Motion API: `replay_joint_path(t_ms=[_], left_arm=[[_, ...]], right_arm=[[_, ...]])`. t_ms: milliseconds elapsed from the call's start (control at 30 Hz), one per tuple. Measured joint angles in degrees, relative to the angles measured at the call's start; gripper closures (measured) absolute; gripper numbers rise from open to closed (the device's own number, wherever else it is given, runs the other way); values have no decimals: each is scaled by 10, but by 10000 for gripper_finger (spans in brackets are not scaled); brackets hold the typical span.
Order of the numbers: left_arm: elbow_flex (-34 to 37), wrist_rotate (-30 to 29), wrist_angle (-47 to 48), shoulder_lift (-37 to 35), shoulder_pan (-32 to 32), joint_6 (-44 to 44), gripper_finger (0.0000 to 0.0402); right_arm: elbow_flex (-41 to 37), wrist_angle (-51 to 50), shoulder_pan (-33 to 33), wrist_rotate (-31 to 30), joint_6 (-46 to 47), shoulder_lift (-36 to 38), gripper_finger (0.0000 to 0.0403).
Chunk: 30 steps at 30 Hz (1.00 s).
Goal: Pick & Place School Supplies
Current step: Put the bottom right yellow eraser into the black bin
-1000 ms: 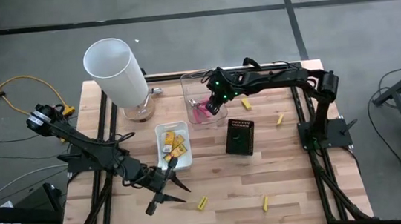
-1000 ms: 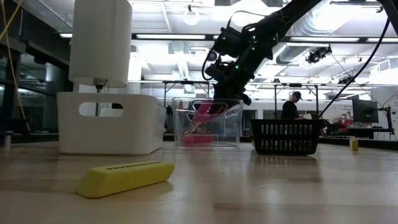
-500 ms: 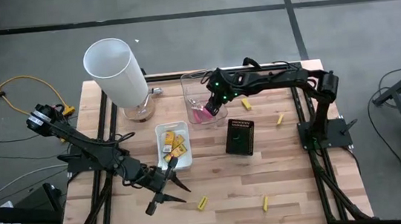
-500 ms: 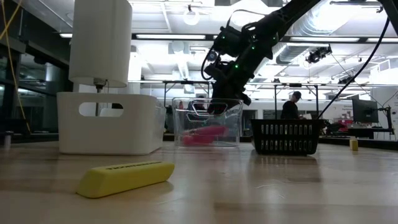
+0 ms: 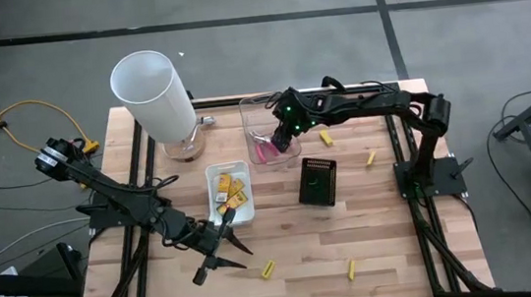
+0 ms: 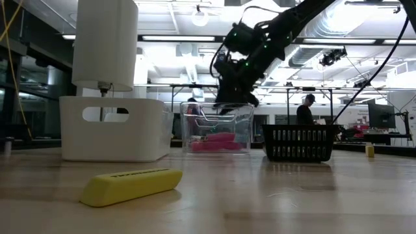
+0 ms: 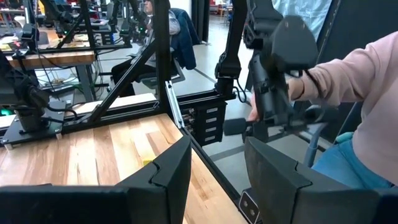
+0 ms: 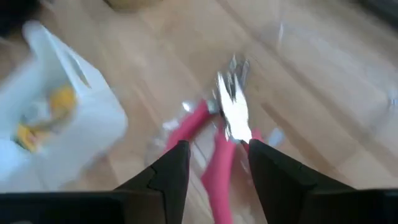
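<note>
- Looking down from the high view, the right hand [image 5: 281, 139] hangs over the clear tray [image 5: 268, 128] at the far side of the table [image 5: 294, 234]. The pink-handled pliers [image 5: 266, 152] lie inside this tray. The left hand [image 5: 215, 255] is held high near the front of the table, just in front of the white tray [image 5: 230, 194], which holds flat yellow packs [image 5: 231, 194]. A black tray [image 5: 317, 181] stands to the right of the white one. Some yellow sticks lie loose on the wood: one [image 5: 268, 268] near the left hand, one [image 5: 350, 270] at the front, one [image 5: 326, 138] beside the clear tray and one [image 5: 370, 158] near the right edge. A tall white cylinder [image 5: 153, 96] stands at the far left.
- In the low view, the right hand [image 6: 227, 104] is just above the rim of the clear tray [image 6: 218, 127], and the pliers [image 6: 218, 140] lie on its bottom, apart from the fingers. A yellow stick [image 6: 132, 184] lies in the foreground.
- In the left wrist view, the left hand [image 7: 214, 171] has its fingers apart with nothing between them. A person in a pink sleeve [image 7: 348, 74] is beyond the table edge.
- In the right wrist view, the right hand [image 8: 214, 165] is spread, and the pliers [image 8: 221, 134] lie below it, not gripped.
</note>
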<state>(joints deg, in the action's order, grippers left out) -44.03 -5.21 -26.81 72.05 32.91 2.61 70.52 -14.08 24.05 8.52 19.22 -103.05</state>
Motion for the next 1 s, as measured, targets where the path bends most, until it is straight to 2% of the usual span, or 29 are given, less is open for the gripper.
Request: replay_joint_path(t_ms=[267, 600, 867, 1000], left_arm=[[0, 1, 22, 0, 0, 0, 255], [0, 1, 47, 0, 9, 3, 255], [0, 2, 61, 0, 27, 28, 255], [0, 2, 67, 0, 32, 46, 255]], right_arm=[[0, -17, -4, 39, -12, 76, 257], [0, -81, -108, 34, -52, 147, 262], [0, -167, -236, -41, -60, 147, 269], [0, -234, -300, -97, -36, 147, 269]])
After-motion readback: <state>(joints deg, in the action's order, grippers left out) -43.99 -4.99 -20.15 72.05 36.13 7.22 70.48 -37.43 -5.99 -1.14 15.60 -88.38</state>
